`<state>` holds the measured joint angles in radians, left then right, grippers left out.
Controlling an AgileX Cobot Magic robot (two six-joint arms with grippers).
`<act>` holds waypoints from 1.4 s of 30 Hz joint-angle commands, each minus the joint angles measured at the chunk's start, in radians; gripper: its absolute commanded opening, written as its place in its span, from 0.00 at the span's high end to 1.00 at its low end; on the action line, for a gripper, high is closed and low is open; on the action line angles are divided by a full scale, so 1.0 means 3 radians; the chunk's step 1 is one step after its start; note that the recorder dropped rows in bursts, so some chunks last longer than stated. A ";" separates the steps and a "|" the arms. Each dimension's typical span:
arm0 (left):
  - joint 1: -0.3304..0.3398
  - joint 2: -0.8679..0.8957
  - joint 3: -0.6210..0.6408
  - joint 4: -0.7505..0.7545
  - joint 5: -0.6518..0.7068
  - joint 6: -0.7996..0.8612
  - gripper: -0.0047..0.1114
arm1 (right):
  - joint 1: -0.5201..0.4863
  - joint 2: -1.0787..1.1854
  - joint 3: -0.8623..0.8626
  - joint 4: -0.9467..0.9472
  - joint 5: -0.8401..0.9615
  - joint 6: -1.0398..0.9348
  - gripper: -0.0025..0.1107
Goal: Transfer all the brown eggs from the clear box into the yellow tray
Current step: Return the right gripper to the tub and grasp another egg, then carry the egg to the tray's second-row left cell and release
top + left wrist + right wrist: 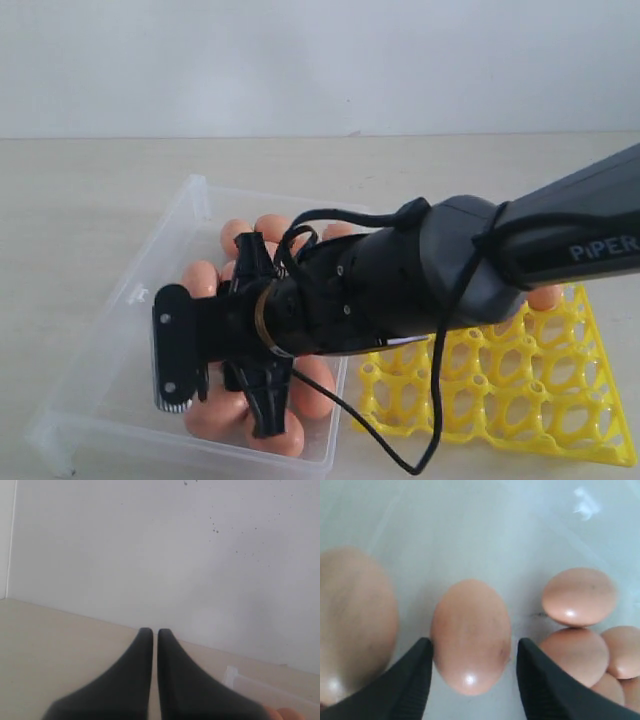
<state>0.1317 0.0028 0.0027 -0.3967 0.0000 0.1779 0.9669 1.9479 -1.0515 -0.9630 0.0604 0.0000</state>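
Right gripper (473,642) astride one brown egg (470,635) in the clear box (110,340), not yet pinched.

Stands apart around that egg on the box floor, brushing or nearly brushing the shell on one side and leaving a sliver of gap on the other. Probably light, rigid, smooth and slippery, and brittle under a hard squeeze; best taken across the short waist with flat pads, gentle pressure and a straight lift. Reaches in from the right of the exterior view, low over the yellow tray (560,400) and down into the box. Just beside, finds the other brown eggs (270,230) bunched together, several touching. Further off, shows a lone egg (545,297) at the tray's far edge, half hidden by the arm. Farthest, has the left gripper (155,635) together but for a hairline slit, facing the wall (150,555).
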 commanded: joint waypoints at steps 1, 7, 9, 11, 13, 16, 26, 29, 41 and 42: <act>-0.0012 -0.0009 -0.0009 -0.0011 0.0000 0.0025 0.93 | -0.0009 -0.0006 -0.0216 0.0066 -0.0030 0.0142 0.56; -0.0012 -0.0009 -0.0009 -0.0011 0.0000 0.0025 0.93 | -0.0009 -0.0006 -0.0245 0.0073 0.0055 0.0284 0.56; -0.0012 -0.0009 -0.0009 -0.0011 0.0000 0.0025 0.93 | -0.0009 -0.0006 -0.0245 0.0089 0.0069 0.0330 0.56; -0.0012 -0.0009 -0.0009 -0.0011 0.0000 0.0025 0.93 | -0.0009 -0.0006 -0.0245 0.0170 0.0090 0.0330 0.56; -0.0012 -0.0009 -0.0009 -0.0011 0.0000 0.0025 0.93 | -0.0009 -0.0006 -0.0245 0.0361 0.0126 0.0330 0.56; -0.0012 -0.0009 -0.0009 -0.0011 0.0000 0.0025 0.93 | -0.0032 -0.0001 -0.0255 0.0754 0.0111 0.0486 0.56; -0.0012 -0.0009 -0.0009 -0.0011 0.0000 0.0025 0.93 | -0.0094 0.0142 -0.0673 0.1275 0.0883 0.0762 0.56; -0.0012 -0.0009 -0.0009 -0.0011 0.0000 0.0025 0.93 | -0.0094 0.0222 -0.0851 0.2118 0.1096 -0.0117 0.56; -0.0012 -0.0009 -0.0009 -0.0011 0.0000 0.0025 0.93 | -0.0101 0.0565 -0.1554 0.4260 0.2234 -0.1903 0.56; -0.0012 -0.0009 -0.0009 -0.0011 0.0000 0.0025 0.93 | -0.0101 0.0598 -0.1564 0.4245 0.2234 -0.1903 0.56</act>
<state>0.1317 0.0028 0.0027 -0.3967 0.0000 0.1779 0.9388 2.1041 -1.4982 0.3141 0.6996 -0.5621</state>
